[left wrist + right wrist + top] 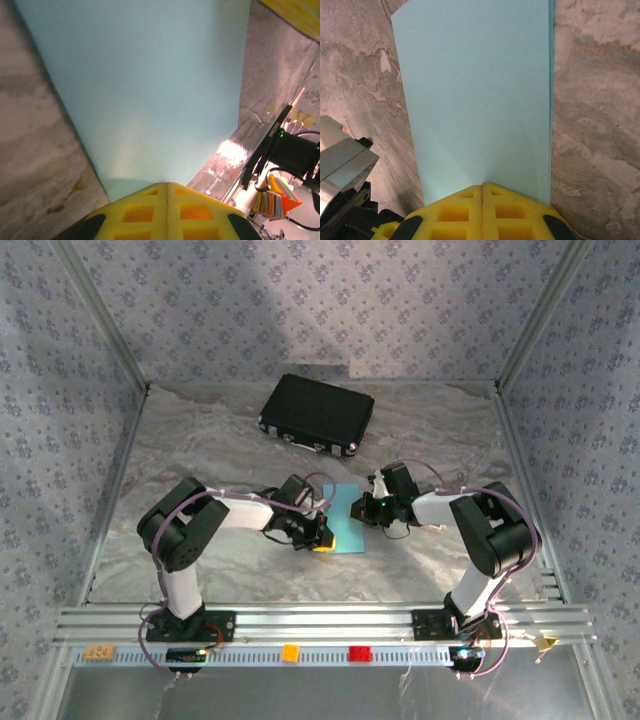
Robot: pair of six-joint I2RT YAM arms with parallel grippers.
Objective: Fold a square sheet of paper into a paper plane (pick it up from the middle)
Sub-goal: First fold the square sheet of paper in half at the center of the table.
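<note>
The square sheet of paper (347, 522) is light blue and lies flat on the marbled table between both arms, looking like a tall rectangle folded over. In the right wrist view the paper (475, 95) shows a doubled edge on its right side and faint diagonal creases. My left gripper (322, 543) is shut, its yellow tips together on the sheet's near left edge (166, 183). My right gripper (362, 510) is also shut, tips together on the paper's right edge (483, 184). The paper (150, 85) spreads wide in the left wrist view. The paper plane is out of view.
A black case (317, 415) lies at the back of the table, left of centre. An aluminium rail (320, 620) runs along the near edge. Patterned walls and frame posts close in the sides. The right arm (292, 150) and a stack of coloured sheets (275, 197) appear in the left wrist view.
</note>
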